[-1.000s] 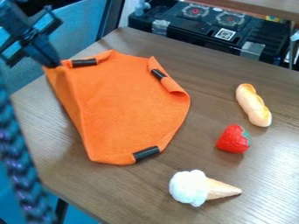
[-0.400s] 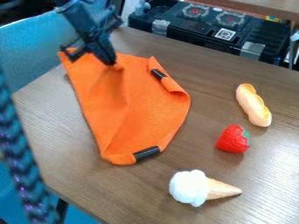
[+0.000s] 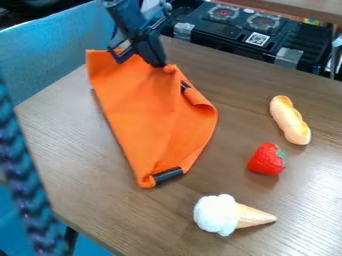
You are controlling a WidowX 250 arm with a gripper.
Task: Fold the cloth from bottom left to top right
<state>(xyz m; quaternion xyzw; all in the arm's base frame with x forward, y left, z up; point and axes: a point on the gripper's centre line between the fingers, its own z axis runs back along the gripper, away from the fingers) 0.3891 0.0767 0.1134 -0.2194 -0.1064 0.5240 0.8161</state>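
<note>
The gripper (image 3: pixel 160 66) hangs over the upper part of the orange cloth (image 3: pixel 150 120), its tip shut on a bunched bit of the cloth's edge. From that hold the cloth slopes down in a raised fold toward its lower tip. A black clip (image 3: pixel 167 175) sits at the bottom end, and another dark clip (image 3: pixel 186 87) shows on the upper right edge, partly covered by cloth. The cloth's upper left corner lies near the table's far left edge.
Right of the cloth lie a toy bread (image 3: pixel 290 120), a strawberry (image 3: pixel 266 159) and an ice cream cone (image 3: pixel 230 215). A black toy stove (image 3: pixel 234 35) stands behind the table (image 3: pixel 80 165). A braided dark strand (image 3: pixel 23 185) hangs at the left.
The gripper has moved right across the cloth's top, drawing the held edge with it. The cloth's left side has shifted rightward and folded over, and the upper left clip has gone from sight.
</note>
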